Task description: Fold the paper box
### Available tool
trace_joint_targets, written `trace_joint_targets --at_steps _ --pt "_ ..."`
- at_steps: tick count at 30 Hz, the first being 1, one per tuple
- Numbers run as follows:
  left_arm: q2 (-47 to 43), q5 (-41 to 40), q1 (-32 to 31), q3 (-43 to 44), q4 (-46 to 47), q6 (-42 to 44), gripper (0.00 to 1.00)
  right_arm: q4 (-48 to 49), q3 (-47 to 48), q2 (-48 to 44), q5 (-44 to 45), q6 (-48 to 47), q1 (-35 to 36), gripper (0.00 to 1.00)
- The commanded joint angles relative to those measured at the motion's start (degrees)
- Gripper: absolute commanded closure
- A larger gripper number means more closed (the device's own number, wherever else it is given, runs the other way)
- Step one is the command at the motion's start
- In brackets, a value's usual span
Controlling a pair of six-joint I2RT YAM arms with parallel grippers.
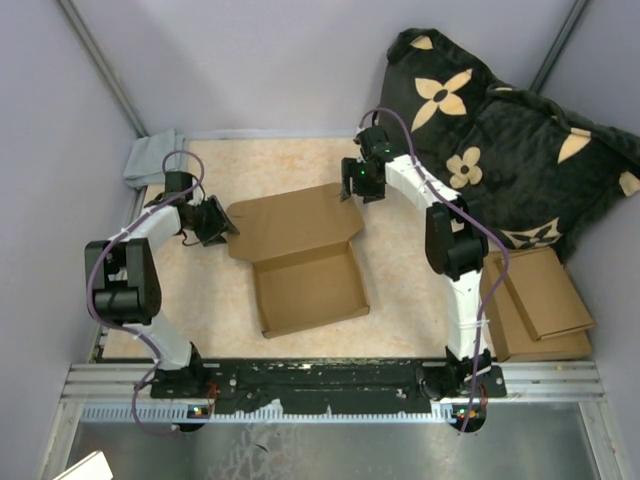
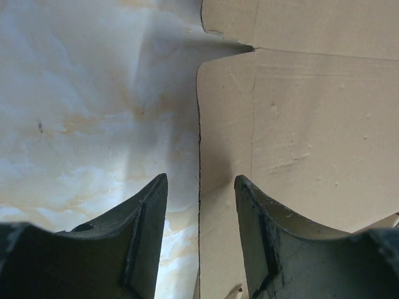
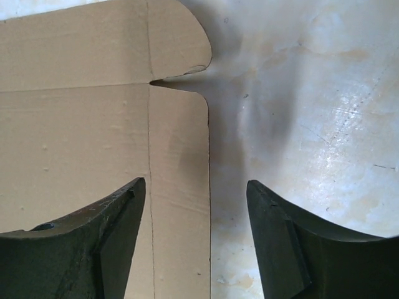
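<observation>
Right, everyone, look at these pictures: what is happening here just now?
Two robot arms are working on a paper box on the table. Its tray half stands folded up, while the lid panel lies flat and open. The left tool hovers at the lid's left edge and the right tool at its right edge. Both are open, each straddling the cardboard edge, and neither is gripping it.

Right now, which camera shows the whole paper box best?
Top external: only it takes in the whole paper box, lid lying open. The left wrist view shows just a close patch of one flap edge; the right wrist view, the opposite edge.
</observation>
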Motion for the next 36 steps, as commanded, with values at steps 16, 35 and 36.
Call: trace_joint_targets --at_steps 16,35,36 --pt "8.3 3.1 -3.1 13.4 -1.7 3.4 0.57 -6.7 11.1 2.5 -12.0 -3.2 0.1 0.53" --pt "12.2 1.6 -3.9 16.9 -5.1 4.8 0.9 -12.7 11.5 0.9 -2.6 -4.2 0.0 0.52" --pt "12.0 1.9 -3.9 17.2 -4.9 4.9 0.96 -13.1 11.7 0.9 -2.6 -4.3 -0.2 0.51"
